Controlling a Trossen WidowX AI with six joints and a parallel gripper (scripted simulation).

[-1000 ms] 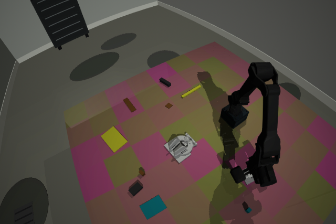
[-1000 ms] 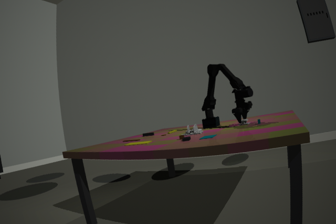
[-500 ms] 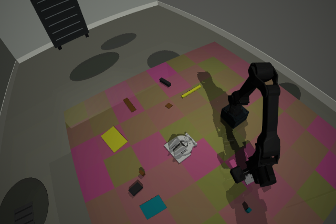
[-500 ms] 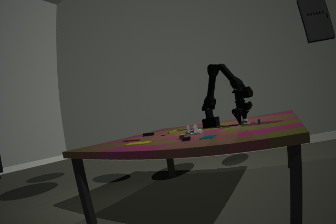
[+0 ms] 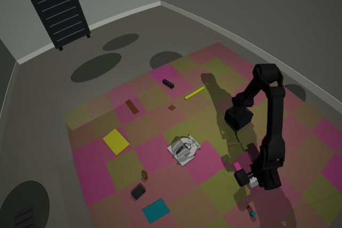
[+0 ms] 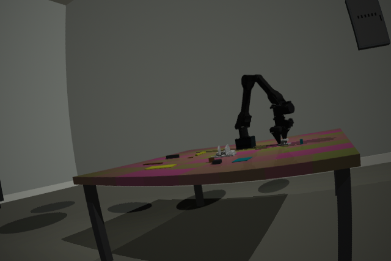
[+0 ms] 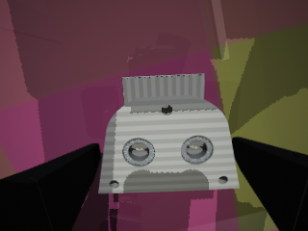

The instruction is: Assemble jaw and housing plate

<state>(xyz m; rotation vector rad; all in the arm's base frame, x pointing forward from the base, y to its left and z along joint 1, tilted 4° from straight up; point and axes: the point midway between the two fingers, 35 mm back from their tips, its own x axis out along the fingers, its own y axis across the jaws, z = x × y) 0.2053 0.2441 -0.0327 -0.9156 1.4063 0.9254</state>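
Observation:
The light grey housing plate [image 5: 253, 183] [image 6: 285, 142] [image 7: 166, 127] shows two ringed holes, small dark holes and a ribbed upright edge in the wrist view. My gripper [image 5: 251, 179] [image 6: 281, 140] [image 7: 166, 147] is open around it, with one finger beside each side and narrow gaps between. The white base assembly [image 5: 183, 150] [image 6: 225, 153] stands well away from the gripper, nearer the middle of the table. Pale upright parts on it show in the exterior view. Its pins, the two jaws' seating and the gear teeth are too small to tell apart.
A small teal block [image 5: 253, 213] [image 6: 301, 141] stands near the gripper. A teal sheet [image 5: 156, 210], a dark block [image 5: 138, 191], an orange-brown block [image 5: 144, 174] and a yellow sheet [image 5: 116, 141] lie around the base assembly. A yellow bar [image 5: 194, 93] and a black bar [image 5: 168, 83] lie farther back.

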